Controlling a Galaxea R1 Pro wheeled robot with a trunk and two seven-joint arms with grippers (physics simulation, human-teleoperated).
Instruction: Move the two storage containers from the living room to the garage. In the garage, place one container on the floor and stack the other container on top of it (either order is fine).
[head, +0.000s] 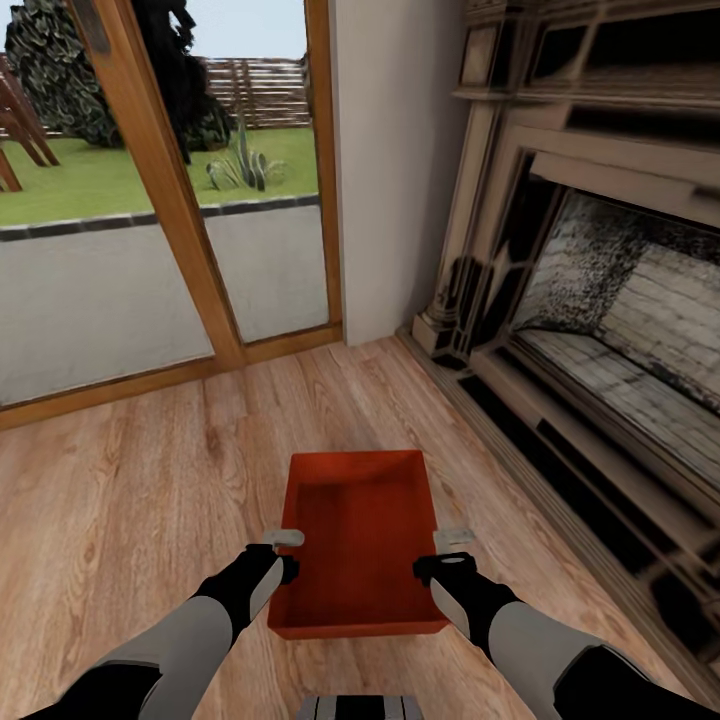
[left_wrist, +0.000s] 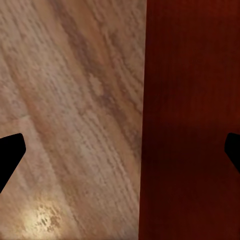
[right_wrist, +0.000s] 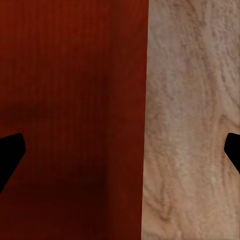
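Two released pincers, left pincer (head: 284, 539) and right pincer (head: 454, 538), straddle the storage container (head: 362, 540) walls; we clench both evenly, then lift level.

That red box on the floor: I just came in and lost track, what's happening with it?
The robot has one orange-red storage container on the living room's wood-plank floor, between the glass doors and the fireplace. The left tool and the right tool are open, each straddling a long side wall. It isn't lifted yet.
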